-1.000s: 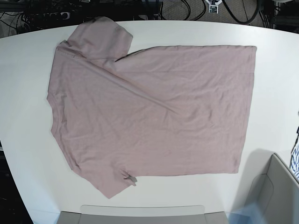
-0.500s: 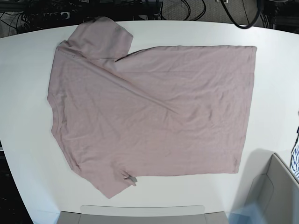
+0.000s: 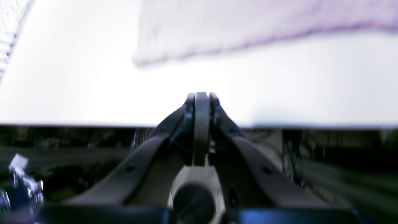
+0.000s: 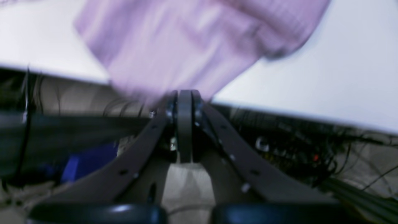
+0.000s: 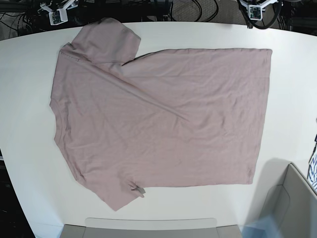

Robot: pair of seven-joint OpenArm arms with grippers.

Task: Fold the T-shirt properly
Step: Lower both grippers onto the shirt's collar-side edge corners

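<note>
- Two grippers, both pressed fully closed with nothing between their fingers.
- Left gripper (image 3: 202, 95) hangs at the white table's (image 5: 292, 99) far edge, short of the T-shirt's (image 5: 163, 119) hem corner and not touching it.
- Right gripper (image 4: 185, 92) hangs above the table's far edge near a sleeve (image 4: 192, 46), not touching it.
- T-shirt lies spread flat on the table, collar toward the base view's left, one sleeve folded over at the far left corner.
</note>
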